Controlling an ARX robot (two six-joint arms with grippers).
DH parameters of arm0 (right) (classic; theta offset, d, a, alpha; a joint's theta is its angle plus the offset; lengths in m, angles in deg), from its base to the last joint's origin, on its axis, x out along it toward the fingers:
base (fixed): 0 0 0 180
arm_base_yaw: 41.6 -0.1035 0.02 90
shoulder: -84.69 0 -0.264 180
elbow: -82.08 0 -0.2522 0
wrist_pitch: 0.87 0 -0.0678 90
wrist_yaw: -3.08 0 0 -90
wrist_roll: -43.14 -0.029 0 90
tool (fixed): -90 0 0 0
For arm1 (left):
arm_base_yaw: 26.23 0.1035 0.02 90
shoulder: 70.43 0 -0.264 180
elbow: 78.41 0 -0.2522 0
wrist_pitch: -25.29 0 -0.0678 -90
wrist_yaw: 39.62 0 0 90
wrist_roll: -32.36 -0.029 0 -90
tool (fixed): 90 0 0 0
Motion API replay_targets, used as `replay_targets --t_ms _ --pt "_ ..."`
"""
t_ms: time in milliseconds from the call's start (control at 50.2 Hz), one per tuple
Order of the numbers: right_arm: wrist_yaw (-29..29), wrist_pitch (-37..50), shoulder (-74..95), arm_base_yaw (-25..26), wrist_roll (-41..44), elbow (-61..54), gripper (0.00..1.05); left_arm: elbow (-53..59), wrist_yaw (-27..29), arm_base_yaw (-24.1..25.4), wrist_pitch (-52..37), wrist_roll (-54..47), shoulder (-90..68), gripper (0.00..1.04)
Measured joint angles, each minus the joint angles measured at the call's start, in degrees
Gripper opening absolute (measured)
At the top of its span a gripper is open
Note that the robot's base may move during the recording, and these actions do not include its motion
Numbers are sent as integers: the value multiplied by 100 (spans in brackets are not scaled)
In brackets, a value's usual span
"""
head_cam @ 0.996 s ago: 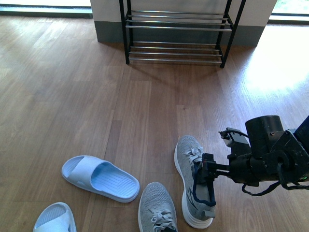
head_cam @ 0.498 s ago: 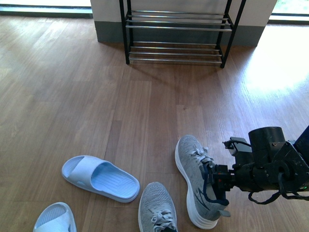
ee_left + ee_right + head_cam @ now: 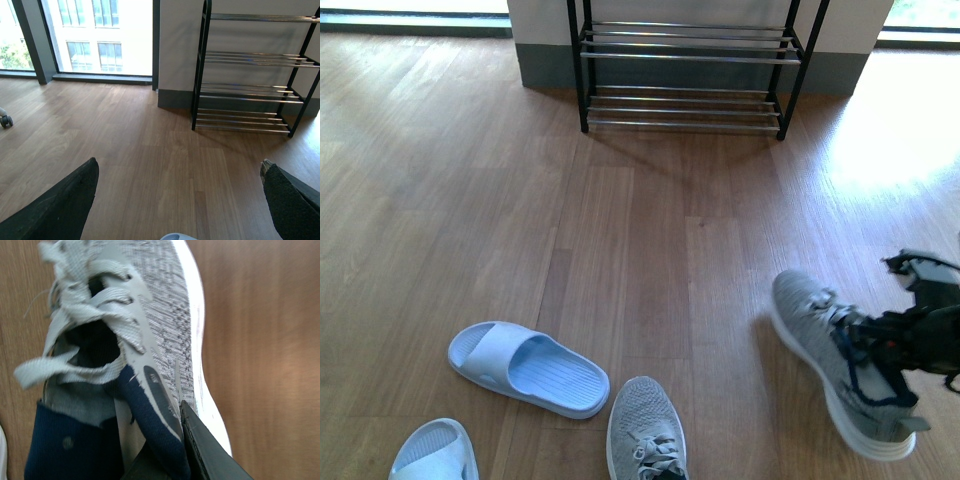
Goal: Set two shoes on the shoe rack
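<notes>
At the right edge of the front view my right gripper point(image 3: 880, 350) is shut on the collar of a grey sneaker point(image 3: 825, 345), which hangs tilted just above the floor with its toe pointing away. The right wrist view shows that sneaker point(image 3: 150, 315) close up, its navy collar pinched under a black finger point(image 3: 205, 445). The other grey sneaker point(image 3: 642, 428) lies on the floor at the bottom centre, partly cut off. The shoe rack point(image 3: 688, 62) stands against the far wall, its chrome shelves bare; the left wrist view shows it point(image 3: 250, 75) too. My left gripper point(image 3: 182, 192) is open above bare floor.
Two pale blue slides lie on the wood floor at the lower left, one whole point(image 3: 525, 368) and one cut off at the corner point(image 3: 432, 452). A grey-based wall point(image 3: 545, 50) backs the rack. Tall windows point(image 3: 100, 35) stand further left of it.
My right gripper has lifted the grey sneaker off the floor and carried it to the right, away from the other sneaker. The left gripper and the slides have not moved.
</notes>
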Motion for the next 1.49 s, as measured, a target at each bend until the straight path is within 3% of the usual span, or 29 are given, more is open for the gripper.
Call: replay_targets --t_ms 339,677,856,1056,1195,1315,1494 --pt "433 81 -3200 636 1325 -1810 1 0 0 0 0 0 0 95" --pt "1071 -660 -6902 1027 1805 -3112 1 -2 2 0 0 0 0 95" --pt "1386 -1176 -8714 1486 1781 -4006 1 0 0 0 0 0 0 95" --pt "1467 -1475 -10395 1377 1582 -4835 1 0 0 0 0 0 0 95" --pt "1856 -1943 -11794 1668 1384 -5263 1 0 0 0 0 0 0 95" --pt "1668 -1379 -11722 1703 1158 -5296 1 0 0 0 0 0 0 95" --pt "1515 -1445 -11796 1392 949 -5438 1 0 0 0 0 2 0 95"
